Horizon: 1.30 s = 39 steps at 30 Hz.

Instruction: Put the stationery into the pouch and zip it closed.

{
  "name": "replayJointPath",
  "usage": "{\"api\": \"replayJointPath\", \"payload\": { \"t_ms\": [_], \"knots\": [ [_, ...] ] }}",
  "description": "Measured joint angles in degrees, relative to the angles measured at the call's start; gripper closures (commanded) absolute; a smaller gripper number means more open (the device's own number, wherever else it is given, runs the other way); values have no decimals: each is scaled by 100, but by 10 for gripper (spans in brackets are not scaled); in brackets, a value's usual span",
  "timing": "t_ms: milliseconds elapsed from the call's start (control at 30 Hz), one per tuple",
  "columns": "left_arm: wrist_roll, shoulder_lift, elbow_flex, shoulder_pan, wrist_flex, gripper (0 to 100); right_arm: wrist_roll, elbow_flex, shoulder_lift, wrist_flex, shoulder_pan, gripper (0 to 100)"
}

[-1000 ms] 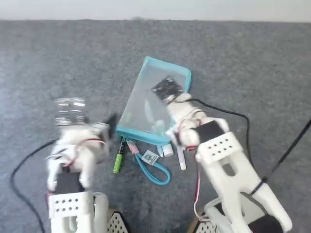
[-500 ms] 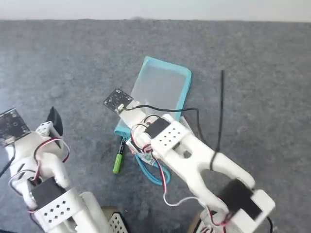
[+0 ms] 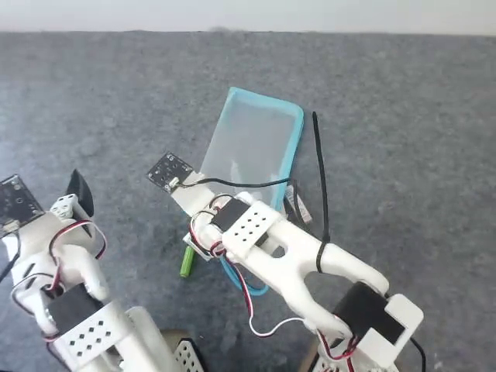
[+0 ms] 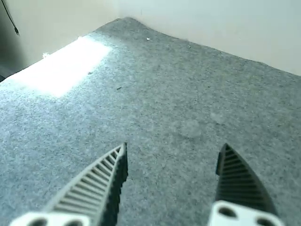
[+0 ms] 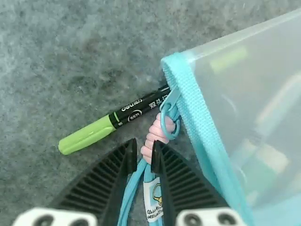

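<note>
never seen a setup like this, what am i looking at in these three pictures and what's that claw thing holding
These are two small white robot arms set side by side. Each ends in a gripper, which is a claw with two fingers. The high view comes from a fixed camera looking down on both arms. The other two pictures come from small cameras on each arm's wrist, so that arm's dark fingers show up close.

On the grey carpet lies a see-through pouch with a turquoise edge, and some items show faintly inside it. A green marker lies outside, by the pouch's zip corner.

The right gripper is nearly shut but holds nothing, just above the pink and blue pull strap that hangs from the zip. The left gripper is open and holds nothing, over bare carpet away from the pouch.
</note>
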Motion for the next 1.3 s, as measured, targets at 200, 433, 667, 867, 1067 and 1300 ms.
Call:
{"api": "replayJointPath", "payload": {
  "t_ms": [200,433,667,867,1067,1300],
  "knots": [
    [0,0,0,0,0,706,-220,0,308,-299,0,927],
    [0,0,0,0,0,706,-246,-35,589,-316,-9,835],
    [0,0,0,0,0,706,-246,-26,651,-316,0,833],
    [0,0,0,0,0,706,-246,-26,651,-316,97,836],
    [0,0,0,255,0,706,-246,-26,818,-387,97,836],
    [0,0,0,387,0,706,-246,-35,1152,-677,97,837]
  ]
}}
